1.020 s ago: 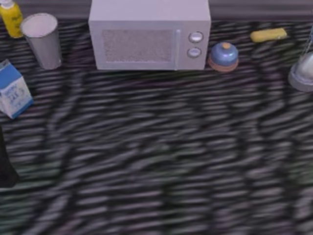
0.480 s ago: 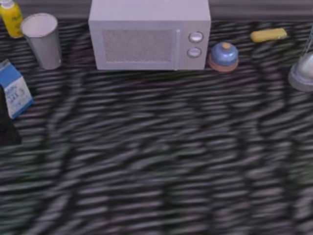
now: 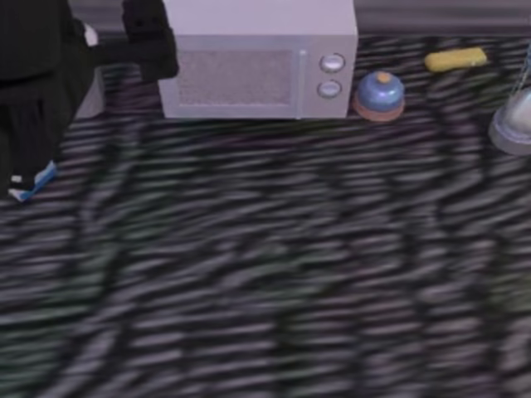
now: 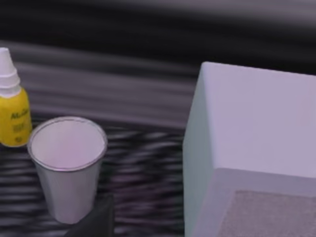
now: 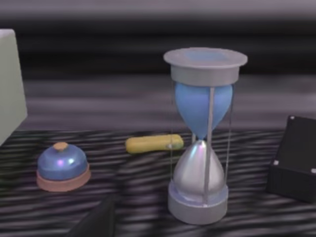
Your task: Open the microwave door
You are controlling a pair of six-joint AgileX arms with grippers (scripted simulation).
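The microwave [image 3: 257, 25] stands at the back of the table, pale grey, with two round knobs [image 3: 332, 63] on its right panel. The microwave door [image 3: 236, 79] is flush with the front, with a speckled window and a slim handle [image 3: 301, 79] beside the knobs. My left gripper [image 3: 152, 46] hangs at the microwave's front left corner, above its top edge. The left wrist view shows the microwave [image 4: 256, 118] from its left side, with a corner of the door window [image 4: 271, 215]. My right gripper [image 5: 98, 219] shows only as a dark tip in the right wrist view.
A grey cup [image 4: 68, 163] and a yellow bottle [image 4: 12, 111] stand left of the microwave, under my left arm. A blue carton [image 3: 37, 178] peeks out below it. Right of the microwave are a blue bell [image 3: 380, 93], a yellow piece [image 3: 455, 59], an hourglass [image 3: 514, 120] and a black box [image 5: 296, 163].
My left arm has swung from the table's left edge up to the back left. It now covers the cup, bottle and most of the carton, its gripper reaching the microwave's left corner.
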